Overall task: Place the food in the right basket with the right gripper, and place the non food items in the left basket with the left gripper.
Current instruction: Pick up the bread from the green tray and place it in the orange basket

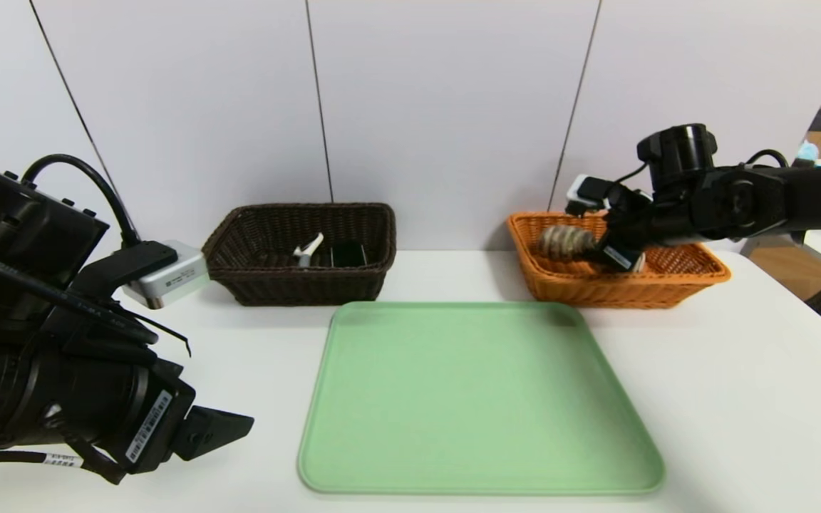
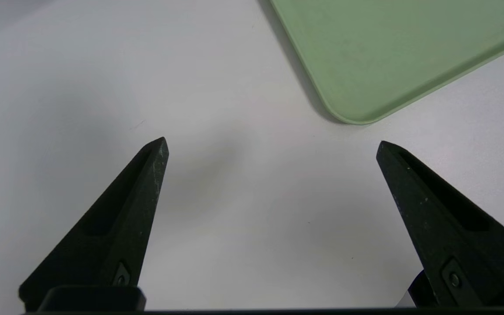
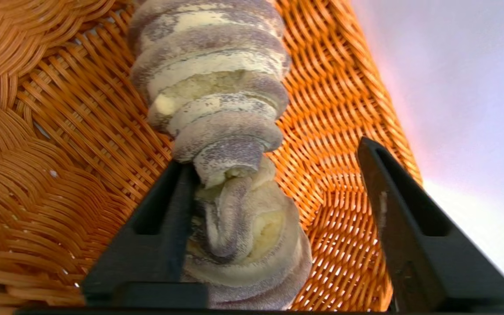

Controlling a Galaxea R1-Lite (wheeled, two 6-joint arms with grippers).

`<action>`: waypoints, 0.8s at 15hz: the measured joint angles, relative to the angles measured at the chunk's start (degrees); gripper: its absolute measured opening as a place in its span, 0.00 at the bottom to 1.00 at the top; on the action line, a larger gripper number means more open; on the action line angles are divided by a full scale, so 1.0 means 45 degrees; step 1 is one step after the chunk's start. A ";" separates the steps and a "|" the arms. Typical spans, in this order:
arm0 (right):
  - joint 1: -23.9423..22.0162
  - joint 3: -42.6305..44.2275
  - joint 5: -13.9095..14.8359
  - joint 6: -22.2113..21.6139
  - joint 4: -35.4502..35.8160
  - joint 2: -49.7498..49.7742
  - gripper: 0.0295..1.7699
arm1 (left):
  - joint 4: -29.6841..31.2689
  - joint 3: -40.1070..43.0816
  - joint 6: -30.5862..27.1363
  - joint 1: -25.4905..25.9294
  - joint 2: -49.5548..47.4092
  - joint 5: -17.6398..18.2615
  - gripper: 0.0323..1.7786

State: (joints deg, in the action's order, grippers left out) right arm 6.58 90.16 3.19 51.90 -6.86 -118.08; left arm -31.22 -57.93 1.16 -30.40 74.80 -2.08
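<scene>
Right gripper [image 3: 274, 175] inside orange basket [image 1: 688, 274] at 2 o'clock, fingers apart, one finger touching bread roll [image 3: 217, 96] lying in basket. Left gripper [image 2: 271, 146] wide open, nothing in it, above table [image 2: 234, 227] at 8 o'clock. Peeler [image 1: 308, 251] in dark basket [image 1: 296, 285].

Woven wicker, rough and ribbed, on both the orange right basket [image 1: 681, 274] and the dark brown left basket [image 1: 268, 285]. Smooth matt plastic on the green tray [image 1: 478, 399]; smooth matt white on the worktop [image 1: 738, 399]. Ridged, floury, dull crust on the food [image 3: 217, 96].
</scene>
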 joint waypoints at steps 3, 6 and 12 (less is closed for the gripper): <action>-0.0005 0.0079 -0.0008 -0.0336 -0.0024 0.0127 0.78 | 0.0005 -0.0014 0.0005 0.0000 0.0000 -0.0014 0.95; -0.0005 0.0133 0.0005 -0.0398 -0.0041 0.0209 0.84 | 0.0000 -0.0019 0.0005 0.0000 -0.0005 -0.0019 0.95; 0.0019 0.0214 0.0005 -0.0496 -0.0092 0.0341 0.91 | -0.0014 0.0011 0.0024 0.0000 -0.0054 -0.0024 0.95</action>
State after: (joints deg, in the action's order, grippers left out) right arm 6.67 91.12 3.22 49.66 -7.28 -116.54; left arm -31.28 -57.88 1.27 -30.40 74.56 -2.19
